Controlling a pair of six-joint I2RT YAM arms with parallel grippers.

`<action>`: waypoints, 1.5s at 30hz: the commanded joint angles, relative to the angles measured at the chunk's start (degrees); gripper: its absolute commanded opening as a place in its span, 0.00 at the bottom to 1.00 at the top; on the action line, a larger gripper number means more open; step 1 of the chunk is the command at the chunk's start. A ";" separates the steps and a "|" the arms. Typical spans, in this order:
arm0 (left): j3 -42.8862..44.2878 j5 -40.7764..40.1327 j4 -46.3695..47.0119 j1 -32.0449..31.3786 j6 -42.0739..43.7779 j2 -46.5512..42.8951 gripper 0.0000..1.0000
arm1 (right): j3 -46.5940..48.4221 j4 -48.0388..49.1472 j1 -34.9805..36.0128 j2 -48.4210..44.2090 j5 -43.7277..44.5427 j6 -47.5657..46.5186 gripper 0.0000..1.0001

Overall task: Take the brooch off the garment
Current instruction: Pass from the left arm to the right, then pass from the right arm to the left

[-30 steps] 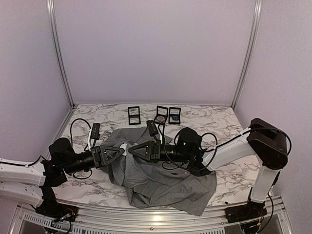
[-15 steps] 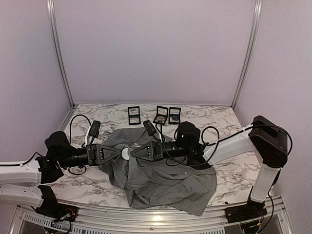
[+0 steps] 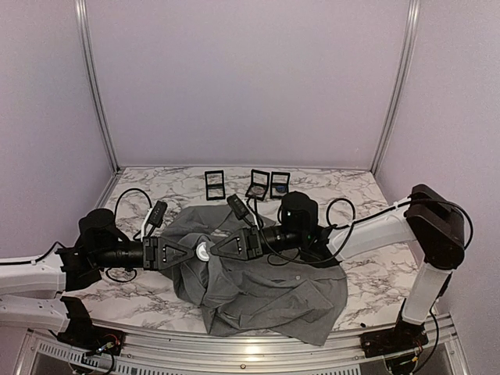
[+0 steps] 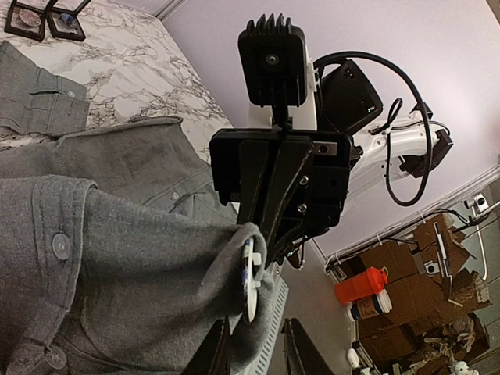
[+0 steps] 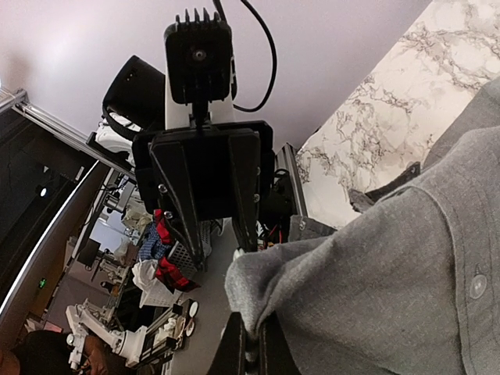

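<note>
your right hand (image 5: 251, 344) has its fingers pressed together on a raised fold of the garment (image 3: 266, 293), holding that pinch of grey cloth up off the marble desk (image 3: 367, 273). the brooch (image 4: 249, 275), a small white disc seen edge-on from your left wrist, sits on that same fold, right at the tip of the right hand. your left hand (image 4: 256, 332) faces it head-on with its fingers apart. the brooch lies just beyond the fingertips, in line with the gap, and nothing is gripped there. from above, the two hands meet nose to nose over the left part of the garment, the brooch between them. the rest of the garment lies crumpled on the desk. three small black-framed boxes (image 3: 258, 186) stand in a row at the far edge.
</note>
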 commanded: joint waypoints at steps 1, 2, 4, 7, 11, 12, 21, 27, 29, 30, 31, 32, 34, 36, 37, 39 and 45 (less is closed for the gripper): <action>2.62 2.90 -1.86 0.41 1.42 1.04 0.24 | 3.16 -3.73 -0.45 -2.34 -1.21 -3.42 0.00; 2.68 3.44 -1.12 0.41 1.12 1.44 0.24 | 3.41 -4.30 -0.37 -2.37 -1.34 -3.76 0.00; 3.17 3.97 -0.94 0.42 1.16 1.94 0.23 | 3.89 -5.60 -0.34 -2.39 -1.52 -4.53 0.00; 3.75 4.58 -1.11 0.41 1.60 2.30 0.21 | 4.52 -6.87 -0.36 -2.22 -1.87 -5.36 0.00; 4.31 4.61 -1.95 0.43 2.19 3.01 0.18 | 5.13 -7.24 -0.22 -2.04 -2.34 -5.52 0.00; 4.38 4.49 -2.00 0.43 2.20 3.09 0.18 | 5.29 -7.38 -0.17 -1.92 -2.62 -5.62 0.00; 4.91 4.44 -1.31 0.41 2.20 4.34 0.17 | 6.73 -9.81 0.19 -1.27 -3.28 -6.98 0.00; 5.01 4.65 -0.52 0.41 1.95 5.62 0.09 | 8.06 -12.20 0.57 -0.75 -3.33 -8.55 0.00; 4.93 4.62 -0.28 0.41 1.80 5.78 0.06 | 8.38 -12.63 0.69 -0.44 -3.33 -8.70 0.00; 4.89 4.42 -0.30 0.41 1.77 5.79 0.02 | 8.50 -12.89 0.74 -0.33 -3.14 -8.79 0.00; 4.80 4.16 -0.49 0.41 1.76 5.72 0.00 | 8.53 -13.13 0.79 -0.29 -2.67 -8.79 0.00; 4.84 3.37 -1.26 0.41 1.80 5.40 0.00 | 8.60 -13.59 0.84 -0.32 -1.86 -8.77 0.04; 4.84 0.08 -4.65 0.41 2.20 4.11 0.00 | 8.55 -14.37 0.92 -0.77 -0.16 -8.73 0.13; 5.18 -4.41 -8.72 0.47 2.37 2.72 0.00 | 8.53 -15.73 1.05 -1.43 2.87 -8.44 0.26; 5.44 -6.21 -11.13 0.42 2.29 2.10 0.00 | 8.46 -16.42 1.22 -1.74 4.53 -8.00 0.29; 5.49 -7.98 -12.88 0.46 1.73 0.93 0.00 | 7.84 -16.59 1.47 -2.17 7.86 -5.98 0.34; 4.32 -13.32 -15.26 0.34 0.52 -3.19 0.00 | 6.17 -11.73 3.84 -1.40 15.33 3.03 0.44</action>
